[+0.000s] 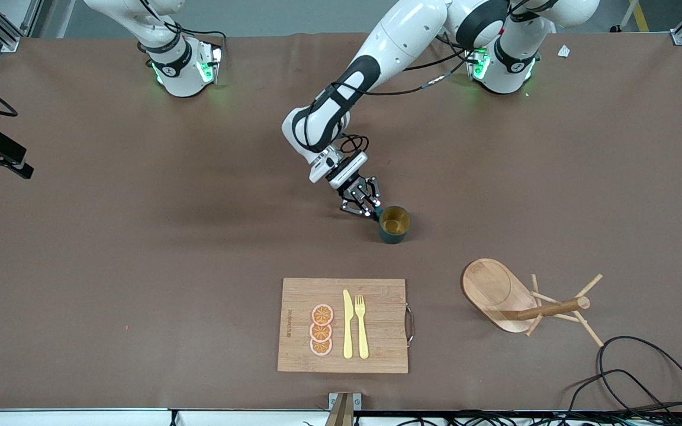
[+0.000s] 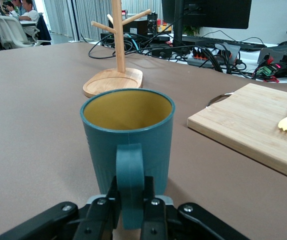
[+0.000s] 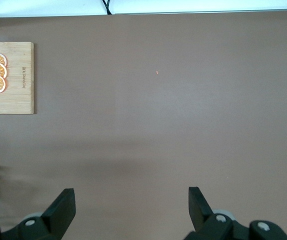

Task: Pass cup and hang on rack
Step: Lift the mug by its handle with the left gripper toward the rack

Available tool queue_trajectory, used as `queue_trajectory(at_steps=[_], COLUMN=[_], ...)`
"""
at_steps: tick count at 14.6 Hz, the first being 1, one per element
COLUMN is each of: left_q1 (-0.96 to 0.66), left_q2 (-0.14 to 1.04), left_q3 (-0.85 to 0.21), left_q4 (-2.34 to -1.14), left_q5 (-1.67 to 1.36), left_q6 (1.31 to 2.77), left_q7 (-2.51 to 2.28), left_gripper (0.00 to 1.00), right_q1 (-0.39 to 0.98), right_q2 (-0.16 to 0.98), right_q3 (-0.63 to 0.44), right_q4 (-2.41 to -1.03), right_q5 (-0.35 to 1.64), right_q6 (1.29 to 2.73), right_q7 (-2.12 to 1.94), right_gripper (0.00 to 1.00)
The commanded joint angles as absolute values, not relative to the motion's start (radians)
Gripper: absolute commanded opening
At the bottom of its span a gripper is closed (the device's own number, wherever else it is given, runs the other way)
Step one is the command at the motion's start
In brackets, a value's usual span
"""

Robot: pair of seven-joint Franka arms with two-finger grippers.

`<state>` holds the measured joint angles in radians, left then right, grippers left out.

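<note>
Brown desk: left gripper (image 2: 131, 215) fingers pinch the handle of the cup (image 2: 128, 137), which looks rigid, light, smooth; right gripper (image 3: 131, 210) waits, fingers apart.

The small cylindrical cup (image 2: 128, 145) is dark teal-green outside, handle included, and yellowish-tan inside; the mug-tree rack (image 1: 515, 299) is light, pale-honey wood with thin pegs of the same tone; the rectangular bamboo cutting board (image 1: 376, 296) is a warm tan with fine lengthwise grain and a dark metal handle at one end; on it, three round orange slices (image 1: 321, 330) show orange flesh, pale segment lines and whitish-pink rims; the plastic knife (image 1: 347, 324) and fork (image 1: 363, 326) are pale yellow; the table cover (image 1: 140, 236) is plain matte brown; both arms are white with black joints, their bases glowing green; the left gripper (image 1: 372, 208) has black fingers.
</note>
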<state>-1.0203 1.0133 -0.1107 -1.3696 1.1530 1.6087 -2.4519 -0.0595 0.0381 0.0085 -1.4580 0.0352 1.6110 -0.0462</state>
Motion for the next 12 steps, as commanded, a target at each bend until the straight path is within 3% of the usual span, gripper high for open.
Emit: queue_trajectory(at_steps=[1,9,12], left_q1=[-1.016,-0.953,-0.89], left_q2=[0.973,0.78,0.629], left_q3=[-0.115,-0.121,-0.118], left_q4=[-1.37,-1.316,-1.312], left_q5=[1.114,0.915,0.787], left_q6=[1.6,1.618,1.647], left_q7=[-2.399,-2.217,-2.073], left_gripper=[0.08,0.0,0.0], right_q1=[-0.075,-0.075,-0.075], right_q2=[0.043,0.043,0.043], right_q3=[0.017,0.018,0.018], right_q4=[-1.447,-1.447,-1.447], right_q5=[0.043,0.043,0.043], right_q6=[1.608,1.608,1.606], right_q7=[-0.035,-0.035,-0.035], right_gripper=[1.0,1.0,1.0])
